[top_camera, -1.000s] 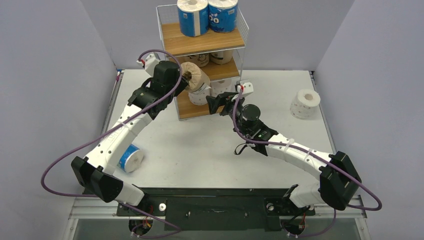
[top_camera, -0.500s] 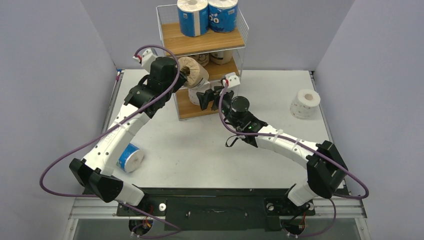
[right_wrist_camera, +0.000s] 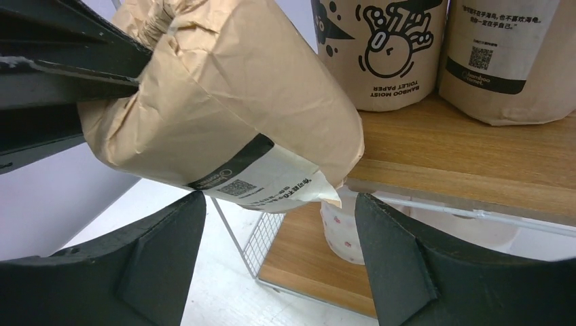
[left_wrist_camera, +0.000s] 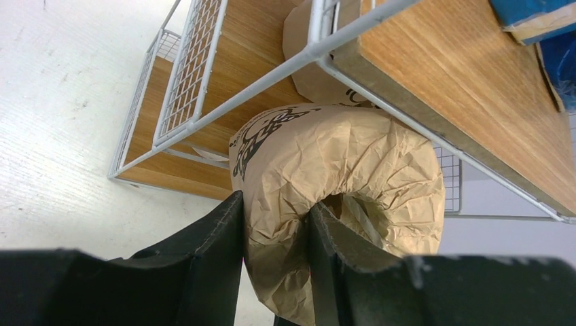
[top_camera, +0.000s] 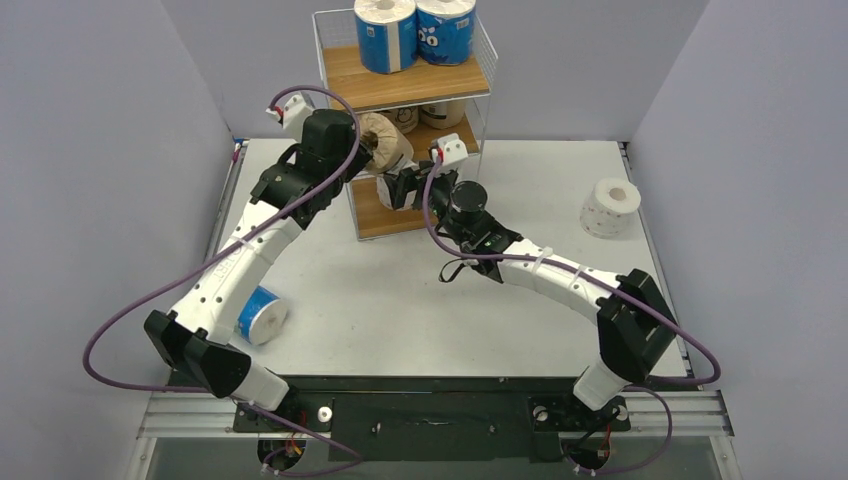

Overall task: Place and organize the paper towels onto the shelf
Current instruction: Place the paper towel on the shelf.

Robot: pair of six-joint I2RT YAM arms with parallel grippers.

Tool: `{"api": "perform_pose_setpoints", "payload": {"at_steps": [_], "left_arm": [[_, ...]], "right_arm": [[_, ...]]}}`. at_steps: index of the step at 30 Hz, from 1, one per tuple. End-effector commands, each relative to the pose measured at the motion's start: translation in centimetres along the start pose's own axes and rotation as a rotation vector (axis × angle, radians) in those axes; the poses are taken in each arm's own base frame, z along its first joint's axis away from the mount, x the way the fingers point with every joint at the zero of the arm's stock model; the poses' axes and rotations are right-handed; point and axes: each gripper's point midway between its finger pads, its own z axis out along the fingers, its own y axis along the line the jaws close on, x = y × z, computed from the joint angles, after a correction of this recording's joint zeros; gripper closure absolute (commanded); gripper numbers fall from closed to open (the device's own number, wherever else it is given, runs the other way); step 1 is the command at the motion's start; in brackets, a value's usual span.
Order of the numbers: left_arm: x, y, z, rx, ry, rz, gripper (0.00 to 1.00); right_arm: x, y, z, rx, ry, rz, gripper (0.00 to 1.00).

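Note:
The shelf [top_camera: 405, 90] stands at the back of the table. Two blue rolls [top_camera: 385, 35] stand on its top tier and two tan rolls [right_wrist_camera: 380, 47] on its middle board [right_wrist_camera: 462, 156]. My left gripper [left_wrist_camera: 275, 204] is shut on a third tan roll [left_wrist_camera: 339, 156], one finger in its core, and holds it tilted at the middle tier's front left corner. My right gripper [right_wrist_camera: 280, 197] is open and empty just below that roll [right_wrist_camera: 231, 88], in front of the bottom tier, where a white roll [right_wrist_camera: 339, 231] stands.
A white roll [top_camera: 610, 207] stands on the table at the right. A blue roll [top_camera: 262, 315] lies on the table at the left, beside my left arm. The shelf's wire frame [left_wrist_camera: 204, 88] runs close by the held roll.
My right gripper has moved left to the shelf's front, under the held tan roll. My left gripper has lifted the tan roll slightly up and back toward the middle tier.

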Motion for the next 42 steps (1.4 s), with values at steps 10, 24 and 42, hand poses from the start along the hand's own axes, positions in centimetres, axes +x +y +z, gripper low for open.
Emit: {"api": "perform_pose_setpoints", "payload": {"at_steps": [10, 24, 42], "left_arm": [[-2.4, -1.6, 0.2, 0.043, -0.051, -0.040, 0.58], [-2.0, -1.1, 0.0, 0.062, -0.040, -0.025, 0.41], [-4.4, -1.1, -5.3, 0.179, -0.078, -0.028, 0.18]], "right_arm": [[-2.4, 1.7, 2.9, -0.053, -0.048, 0.004, 0.24], [-2.3, 1.5, 4.8, -0.066, -0.031, 0.068, 0.25], [-1.8, 0.6, 6.7, -0.055, -0.007, 0.118, 0.25]]}}
